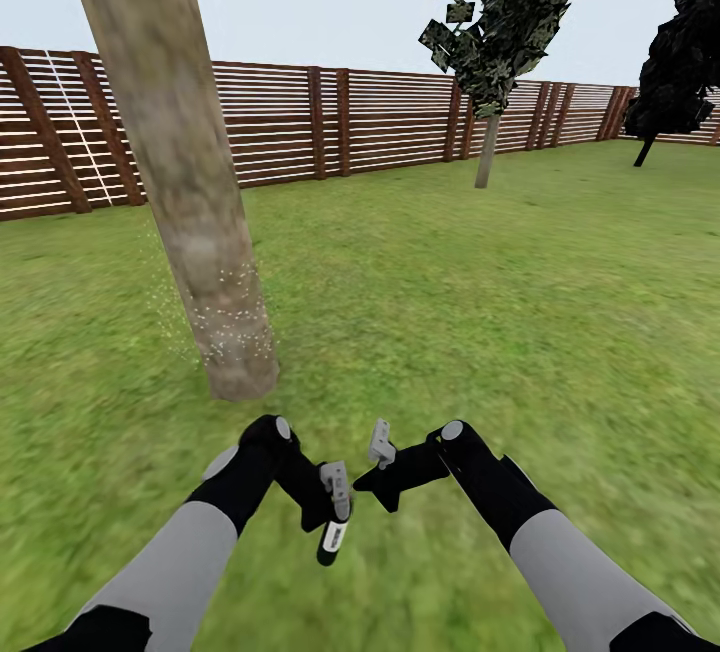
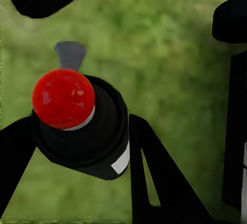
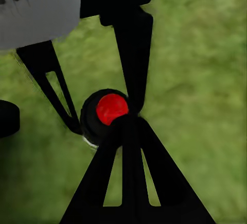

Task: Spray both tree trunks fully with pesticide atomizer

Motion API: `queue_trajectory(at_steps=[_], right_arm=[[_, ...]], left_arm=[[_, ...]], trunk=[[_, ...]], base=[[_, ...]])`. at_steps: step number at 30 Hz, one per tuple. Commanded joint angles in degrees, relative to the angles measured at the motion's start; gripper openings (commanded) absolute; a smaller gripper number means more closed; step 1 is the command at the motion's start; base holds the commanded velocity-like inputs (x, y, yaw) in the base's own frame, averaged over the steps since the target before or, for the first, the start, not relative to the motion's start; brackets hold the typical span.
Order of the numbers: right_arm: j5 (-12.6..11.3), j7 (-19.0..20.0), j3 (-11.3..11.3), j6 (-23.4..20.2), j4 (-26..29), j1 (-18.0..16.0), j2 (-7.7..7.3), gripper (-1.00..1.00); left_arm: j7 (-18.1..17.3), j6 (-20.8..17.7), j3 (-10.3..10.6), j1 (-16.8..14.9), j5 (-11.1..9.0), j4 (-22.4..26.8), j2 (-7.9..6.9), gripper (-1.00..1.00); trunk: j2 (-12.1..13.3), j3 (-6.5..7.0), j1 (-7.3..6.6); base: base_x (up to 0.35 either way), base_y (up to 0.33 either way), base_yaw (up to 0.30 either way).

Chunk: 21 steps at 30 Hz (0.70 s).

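Note:
In the head view, a thick mottled grey-tan tree trunk [image 1: 180,182] rises close in front, to the left. White pesticide specks [image 1: 225,317] hang around its base. A second tree [image 1: 487,147] with a dark ragged crown stands far off by the fence. My left gripper [image 1: 333,517] is shut on the pesticide atomizer [image 1: 333,539], a small black bottle with a white label. The left wrist view shows the atomizer [image 2: 98,136] with a red top, clamped between the left gripper's [image 2: 77,131] black fingers. My right gripper [image 3: 126,126] is shut, its tips beside the atomizer [image 3: 110,108].
A brown slatted fence [image 1: 380,122] rings the lawn [image 1: 480,312] at the back. A dark-leaved tree [image 1: 680,52] stands at the far right. Grass stretches open to the right and ahead, between the two trunks.

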State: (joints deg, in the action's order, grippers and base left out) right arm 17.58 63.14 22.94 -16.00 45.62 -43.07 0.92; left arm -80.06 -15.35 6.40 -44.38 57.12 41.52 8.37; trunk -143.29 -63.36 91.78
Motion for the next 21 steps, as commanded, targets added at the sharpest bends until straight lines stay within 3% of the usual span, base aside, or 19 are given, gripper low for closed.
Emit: queue_trajectory(at_steps=[1, 9, 10, 12, 13, 14, 16, 17, 18, 19, 21], right_arm=[[0.0, 0.03, 0.0, 0.0, 0.0, 0.0, -0.02, -1.0], [0.0, 0.05, -0.07, 0.1, 0.06, 0.0, -0.4, -1.0], [0.0, 0.0, -0.12, 0.14, 0.03, 0.0, -0.64, 1.0], [0.0, -0.12, -0.34, 0.17, -0.23, 0.0, -0.98, 1.0], [0.0, -0.3, -0.34, 0.2, -0.5, 0.04, -1.6, 1.0], [-0.15, -0.94, -0.38, 0.43, -2.12, 0.18, -3.43, 1.0], [-0.68, -7.4, -2.53, 3.01, -8.56, 0.35, -5.65, 1.0], [-0.95, -16.24, -7.02, 9.28, -14.33, 0.43, -6.06, 1.0], [-1.05, -23.39, -10.57, 14.37, -18.75, 0.5, -6.15, 1.0], [-1.16, -34.69, -15.45, 22.47, -26.34, 0.8, -6.18, 1.0], [-1.21, -48.68, -20.09, 35.37, -36.26, 1.85, -6.19, 1.0]], left_arm=[[-0.01, 0.07, -0.04, 0.04, 0.09, -0.06, -0.47, -1.0], [-0.01, 0.7, -0.23, 0.63, 0.13, -0.12, -11.71, -1.0], [0.01, 0.83, -0.2, 0.69, 0.08, -0.12, -13.48, -1.0], [0.26, 1.28, -0.3, 0.87, -0.3, -0.15, -16.14, -1.0], [0.79, 1.54, -0.53, 0.96, -0.57, -0.35, -16.78, -1.0], [3.64, 1.72, -2.87, 1.02, -1.76, -1.82, -17.17, -1.0], [13.74, 2.07, -9.63, 1.04, -5.61, -6.78, -17.25, -1.0], [21.71, 2.59, -13.41, 1.06, -8.54, -9.89, -17.23, -1.0], [27.05, 3.49, -15.17, 1.09, -10.44, -12.19, -17.21, -1.0], [35.98, 6.06, -17.28, 1.39, -14.2, -16.78, -17.14, -1.0], [49.89, 12.22, -19.52, 3.4, -21.27, -22.74, -17.02, -1.0]], trunk=[[0.0, 0.0, 0.0], [0.0, 0.0, 0.0], [0.0, 0.0, 0.0], [0.0, 0.0, 0.0], [0.0, 0.0, 0.0], [0.0, 0.0, 0.0], [0.0, 0.0, 0.0], [0.0, 0.0, 0.0], [0.0, 0.0, 0.0], [0.0, 0.0, 0.0], [0.0, 0.0, 0.0]], base=[[0.0, 0.0, 0.0], [0.0, 0.0, 0.0], [0.0, 0.0, 0.0], [0.0, 0.0, 0.0], [0.0, 0.0, 0.0], [0.0, 0.0, 0.0], [0.0, 0.0, 0.0], [0.0, 0.0, 0.0], [0.0, 0.0, 0.0], [0.0, 0.0, 0.0], [0.0, 0.0, 0.0]])
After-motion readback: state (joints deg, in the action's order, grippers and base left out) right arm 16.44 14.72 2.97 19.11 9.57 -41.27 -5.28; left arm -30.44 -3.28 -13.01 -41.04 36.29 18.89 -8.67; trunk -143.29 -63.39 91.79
